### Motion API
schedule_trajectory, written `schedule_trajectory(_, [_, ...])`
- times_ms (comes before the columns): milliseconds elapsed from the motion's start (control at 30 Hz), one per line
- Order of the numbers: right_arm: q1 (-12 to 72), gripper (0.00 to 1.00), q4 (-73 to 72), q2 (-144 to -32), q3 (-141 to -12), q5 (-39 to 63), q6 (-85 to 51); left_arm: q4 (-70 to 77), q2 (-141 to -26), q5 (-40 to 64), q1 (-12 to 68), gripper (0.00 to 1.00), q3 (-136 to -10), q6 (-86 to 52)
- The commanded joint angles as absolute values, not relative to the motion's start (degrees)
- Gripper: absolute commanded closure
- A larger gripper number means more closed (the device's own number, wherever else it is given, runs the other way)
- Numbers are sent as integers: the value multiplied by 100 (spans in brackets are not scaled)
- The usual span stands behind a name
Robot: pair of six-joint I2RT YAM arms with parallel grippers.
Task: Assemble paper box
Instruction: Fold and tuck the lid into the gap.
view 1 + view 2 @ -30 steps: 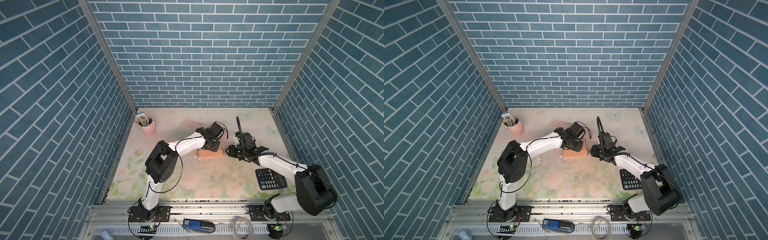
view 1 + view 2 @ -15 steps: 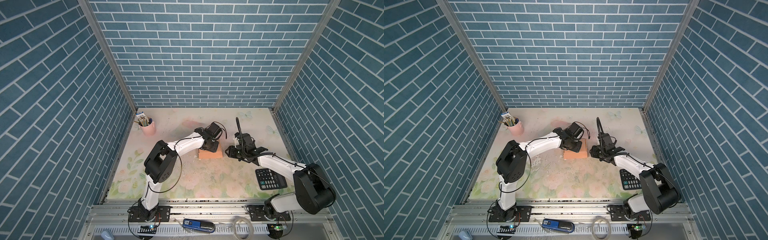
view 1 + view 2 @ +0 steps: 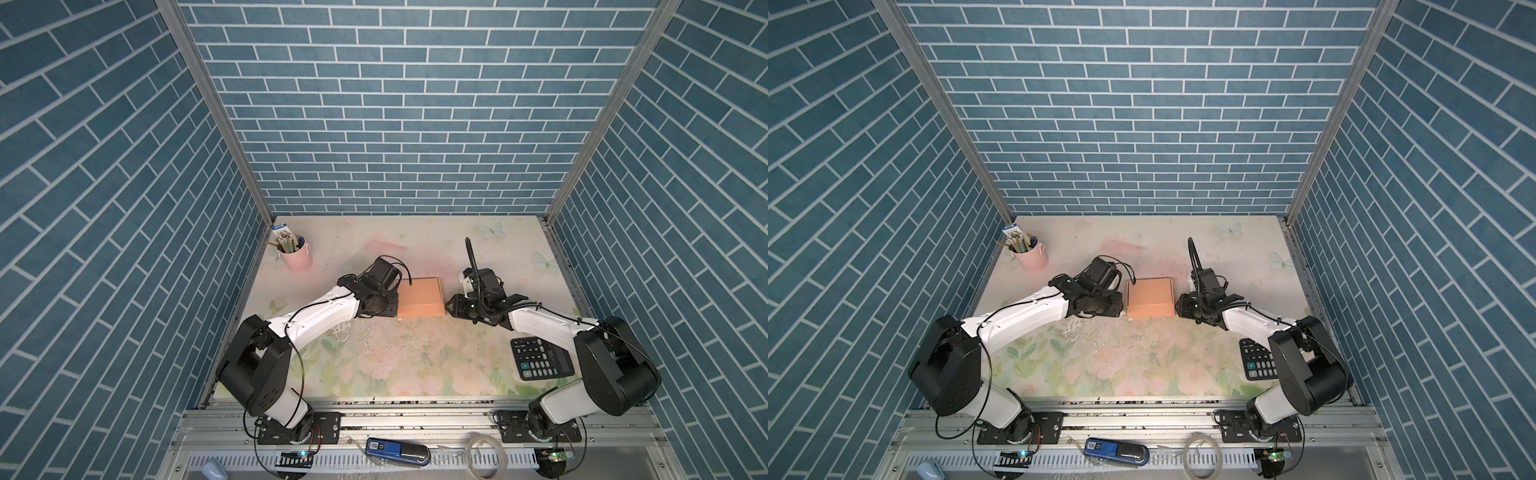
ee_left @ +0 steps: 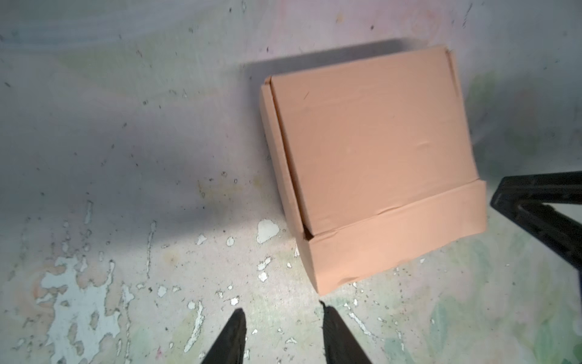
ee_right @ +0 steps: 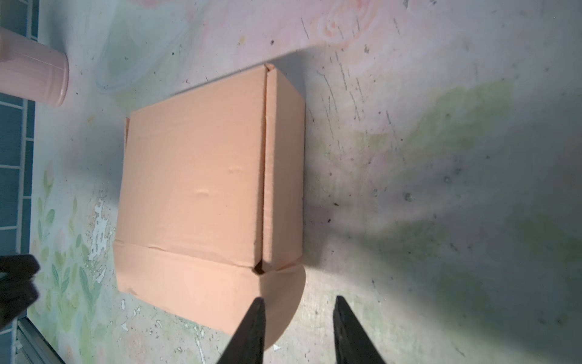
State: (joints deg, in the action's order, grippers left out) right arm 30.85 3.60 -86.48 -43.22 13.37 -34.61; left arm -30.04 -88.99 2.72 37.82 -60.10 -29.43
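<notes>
Both your left fingers (image 4: pixel 233 340) and right fingers (image 5: pixel 252 331) stand part-open and empty, flanking the closed paper box (image 3: pixel 419 297) on the worktop (image 3: pixel 395 353), so gently tuck its protruding rounded flap (image 5: pixel 285 299) without crushing the lid.

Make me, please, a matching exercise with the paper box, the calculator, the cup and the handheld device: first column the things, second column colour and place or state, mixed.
Things
1. paper box
2. calculator
3. cup
4. handheld device

Descriptions
A. pink, in a far corner
B. blue, off the table, at the front
C. peach-orange, lid down
D. black, keys facing up

Pairs: 1-C, 2-D, 3-A, 4-B
</notes>
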Motion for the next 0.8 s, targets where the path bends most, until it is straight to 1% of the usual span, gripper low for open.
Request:
schedule_trajectory(0, [3164,63,237,-8718,-4463,1356,-3542,-2680,-8965,412,3773,57,-5897,-3114])
schedule_trajectory(367, [3353,65,94,-8839,-4573,1353,-3755,-2201,-9530,773,3785,58,-6038,-3167])
schedule_trajectory(767, [3401,69,-88,-8885,-4543,1424,-3980,-2027,-9624,885,3856,59,-6126,-3176])
